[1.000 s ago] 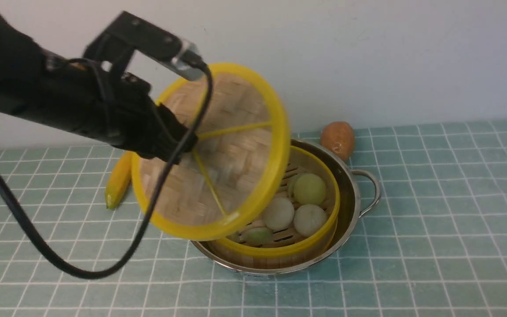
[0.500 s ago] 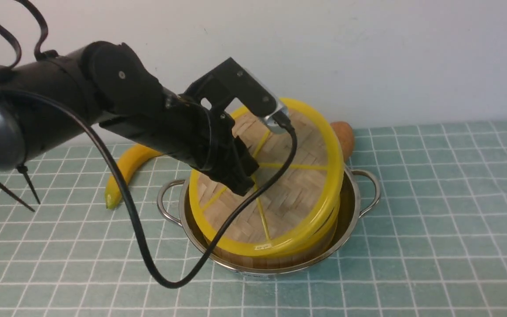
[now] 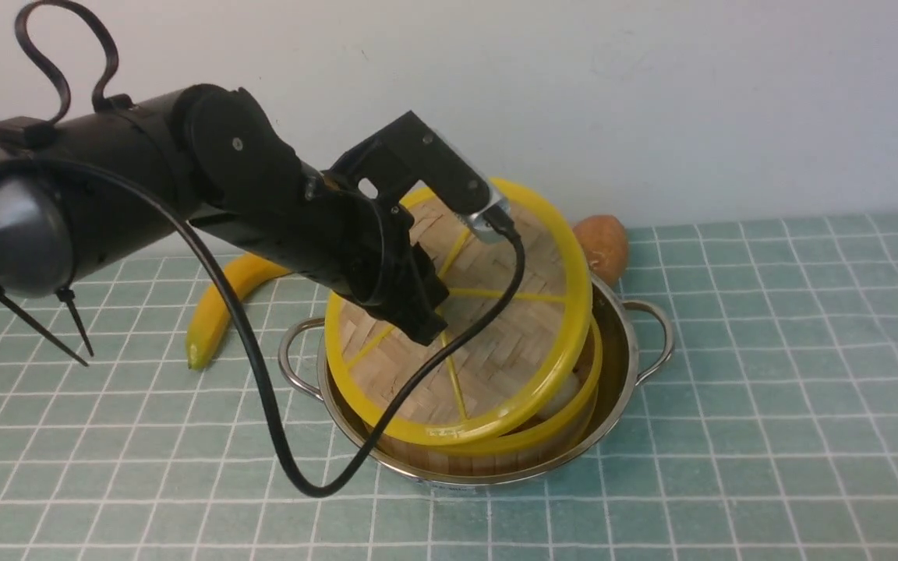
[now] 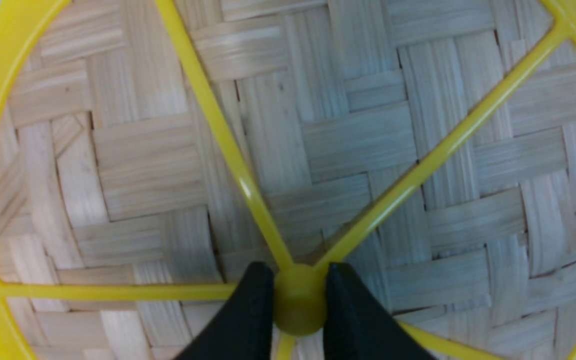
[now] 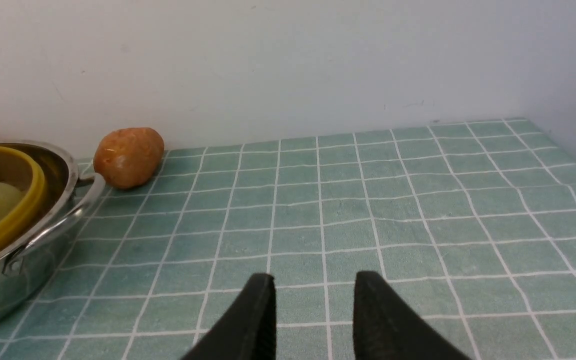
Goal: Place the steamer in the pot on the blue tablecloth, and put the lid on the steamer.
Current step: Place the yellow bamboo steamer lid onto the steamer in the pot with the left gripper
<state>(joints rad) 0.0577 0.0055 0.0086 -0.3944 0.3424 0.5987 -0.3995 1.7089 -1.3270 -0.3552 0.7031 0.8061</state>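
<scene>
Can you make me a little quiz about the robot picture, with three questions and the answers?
1. True or false: the steamer sits inside the pot.
2. Which part of the lid does the left claw grip: A) its yellow rim, B) its centre knob, C) its woven part?
3. Fill in: the yellow fruit on the blue tablecloth is a ____.

Key: 1 true; 2 B; 3 banana.

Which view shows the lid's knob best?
The left wrist view: the knob sits large and unobstructed between the left end effector's fingertips, where the yellow spokes meet. In the front view the left arm hides it; only the lid around it shows. The right wrist view shows no knob.
</scene>
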